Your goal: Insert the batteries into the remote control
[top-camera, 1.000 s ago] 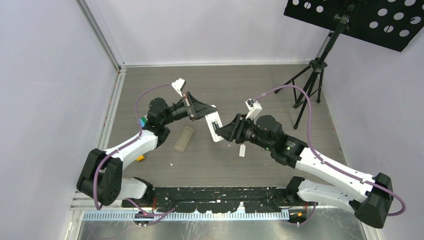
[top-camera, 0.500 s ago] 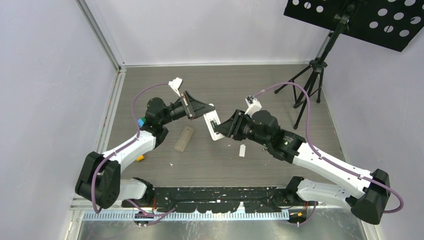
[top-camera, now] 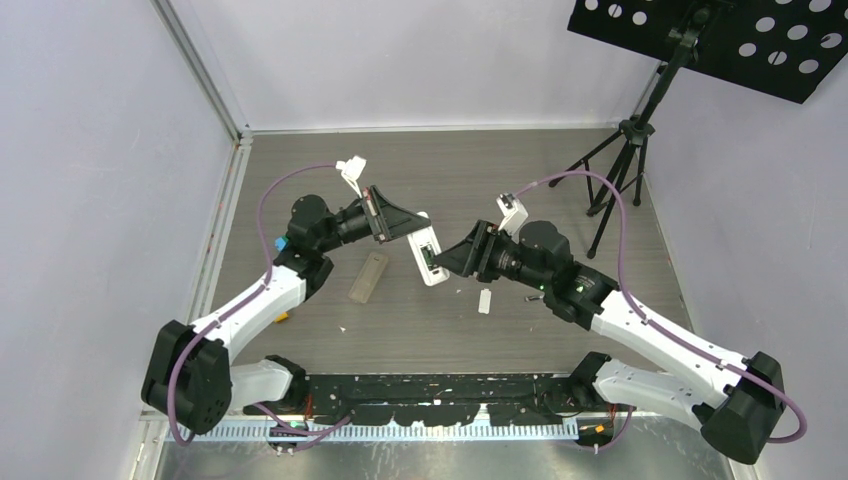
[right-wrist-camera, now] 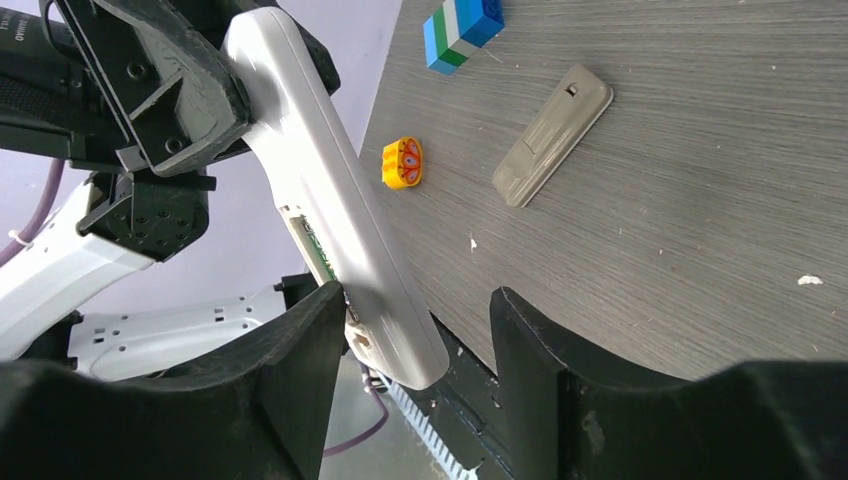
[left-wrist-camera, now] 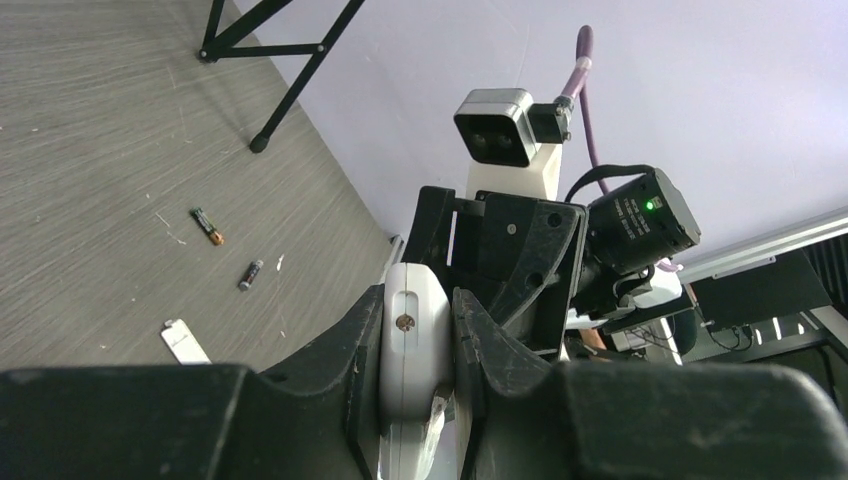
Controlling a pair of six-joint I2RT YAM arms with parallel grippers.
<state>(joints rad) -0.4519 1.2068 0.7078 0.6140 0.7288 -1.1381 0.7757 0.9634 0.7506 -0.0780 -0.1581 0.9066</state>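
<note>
My left gripper is shut on one end of the white remote control and holds it above the floor mid-scene. In the left wrist view the remote control is pinched edge-on between both fingers. My right gripper stands open around the remote control's other end. Its left finger touches the remote and a gap shows at the right finger. A strip of green circuit board shows in the remote's open recess. Two batteries lie on the floor behind the right arm.
A translucent grey-tan bar lies left of the remote. A small white flat piece lies under the right gripper. A yellow brick and a blue-green-white brick sit by the left arm. A black tripod stands at the back right.
The right gripper's fingers have spread apart from the remote's end, leaving a gap on one side. The left gripper keeps its hold; both arms shifted only slightly.
</note>
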